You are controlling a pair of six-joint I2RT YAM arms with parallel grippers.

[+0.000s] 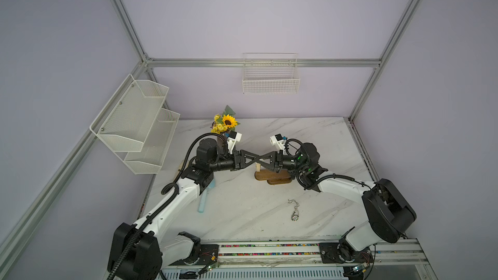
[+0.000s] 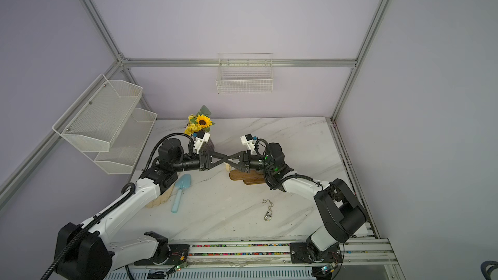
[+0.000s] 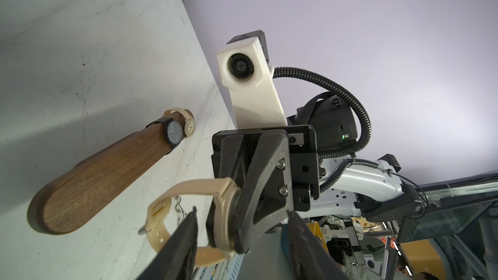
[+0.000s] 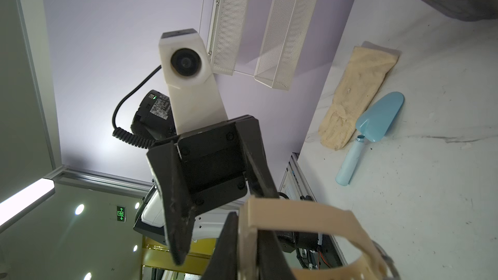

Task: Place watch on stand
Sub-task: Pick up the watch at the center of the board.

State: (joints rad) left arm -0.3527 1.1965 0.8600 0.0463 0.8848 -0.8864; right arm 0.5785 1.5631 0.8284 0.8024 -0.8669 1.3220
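Observation:
A beige wristwatch (image 3: 222,211) hangs in the air over the table between my two grippers. My right gripper (image 4: 246,227) is shut on its case, and the strap loop (image 4: 299,218) hangs down toward the table. My left gripper (image 3: 242,212) is open, with its fingers (image 3: 186,241) apart on either side of the case and of the right gripper's fingertip. In both top views the two grippers (image 1: 262,159) (image 1: 256,159) meet tip to tip just above the left end of the dark wooden stand (image 1: 272,176) (image 3: 99,173). A black watch (image 3: 172,133) and a small beige watch (image 3: 190,125) sit on the bar's far end.
A silver pocket watch on a chain (image 1: 295,214) lies in front of the stand. A blue trowel (image 2: 181,193) and a pale glove-like cloth (image 4: 355,90) lie at the left. A sunflower vase (image 1: 227,122) stands behind. A mesh shelf (image 1: 134,122) and a wire basket (image 1: 270,76) hang on the walls.

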